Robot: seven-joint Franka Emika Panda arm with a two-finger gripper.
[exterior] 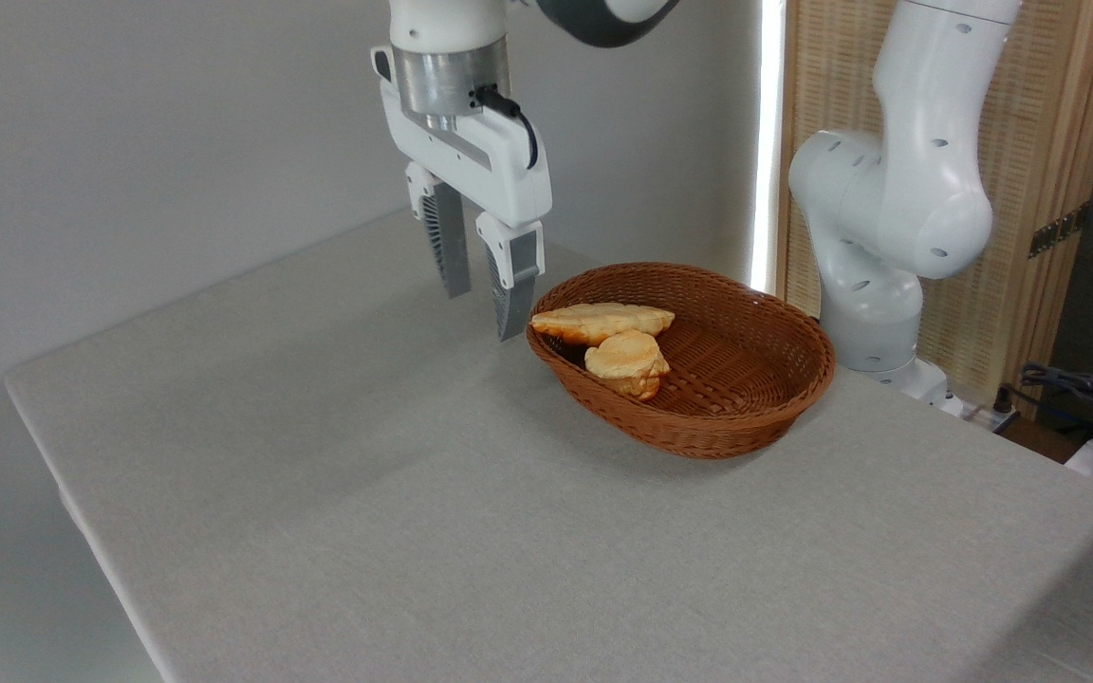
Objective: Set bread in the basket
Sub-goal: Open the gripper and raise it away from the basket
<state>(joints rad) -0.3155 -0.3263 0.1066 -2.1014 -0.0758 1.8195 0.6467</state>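
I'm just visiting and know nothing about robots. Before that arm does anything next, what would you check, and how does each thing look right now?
1. Long bread inside the basket: ok, though its left tip rests on the rim.
2. Round bun also in the basket: ok.
3. Gripper empty: ok, fingers apart with nothing between them.
4. Gripper clear of the basket: ok, it hangs just left of the rim, above the table.
5. Basket sitting flat on the table: ok.
6. Whether the bread's tip could slip off the rim: cannot tell.
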